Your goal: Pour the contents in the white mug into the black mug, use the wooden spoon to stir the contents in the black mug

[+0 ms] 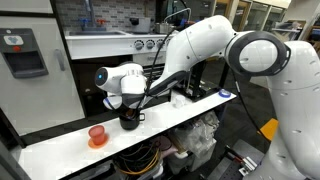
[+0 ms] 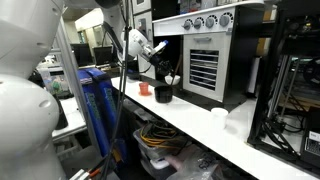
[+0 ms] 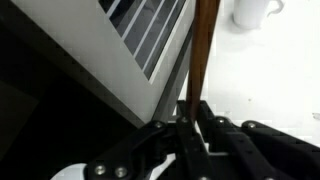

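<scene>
Gripper: jaws narrow, clamped on the handle of the wooden spoon. In the wrist view the handle runs from the fingers toward 12 o'clock. The white mug stands at 1 o'clock from the gripper, on the white counter.

In both exterior views the gripper hangs directly above the black mug. The spoon reaches down into this mug.

An orange-red cup on its saucer sits at 8 o'clock from the black mug, near it but apart. The white mug stands at 2 o'clock from the black mug, well apart.
</scene>
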`<state>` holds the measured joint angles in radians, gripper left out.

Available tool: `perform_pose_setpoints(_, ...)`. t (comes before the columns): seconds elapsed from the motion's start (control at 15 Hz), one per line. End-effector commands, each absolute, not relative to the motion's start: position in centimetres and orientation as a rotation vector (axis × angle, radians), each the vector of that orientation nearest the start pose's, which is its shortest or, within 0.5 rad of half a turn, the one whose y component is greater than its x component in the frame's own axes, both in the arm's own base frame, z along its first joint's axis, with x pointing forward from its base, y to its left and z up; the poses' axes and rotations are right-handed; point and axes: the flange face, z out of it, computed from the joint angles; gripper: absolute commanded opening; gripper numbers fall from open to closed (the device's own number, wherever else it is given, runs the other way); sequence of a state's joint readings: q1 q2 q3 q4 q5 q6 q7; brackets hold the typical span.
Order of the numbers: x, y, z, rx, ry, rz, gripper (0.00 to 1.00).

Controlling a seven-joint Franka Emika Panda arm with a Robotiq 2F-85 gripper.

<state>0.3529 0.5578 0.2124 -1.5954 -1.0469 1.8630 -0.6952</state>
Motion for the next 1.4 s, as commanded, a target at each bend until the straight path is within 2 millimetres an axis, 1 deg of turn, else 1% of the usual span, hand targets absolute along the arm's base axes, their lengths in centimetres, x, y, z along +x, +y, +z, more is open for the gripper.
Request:
perform_pose_setpoints(0.0,61.9,28.8,34.3,1.531,1.740,-0.380,0.04)
perform_pose_setpoints(0.4,62.6,28.7,37.8,1.571,1.739,-0.393,0.04)
perform_pose_setpoints(0.67,63.1,28.6,41.2,1.628,1.742,-0.354,0.04)
perform_pose_setpoints(0.8,63.2,28.7,42.5,1.649,1.744,-0.329,0.04)
perform_pose_setpoints(1.07,63.0,28.9,44.3,1.688,1.755,-0.296,0.04)
perform_pose_setpoints(1.33,62.5,29.0,45.9,1.760,1.809,-0.250,0.04)
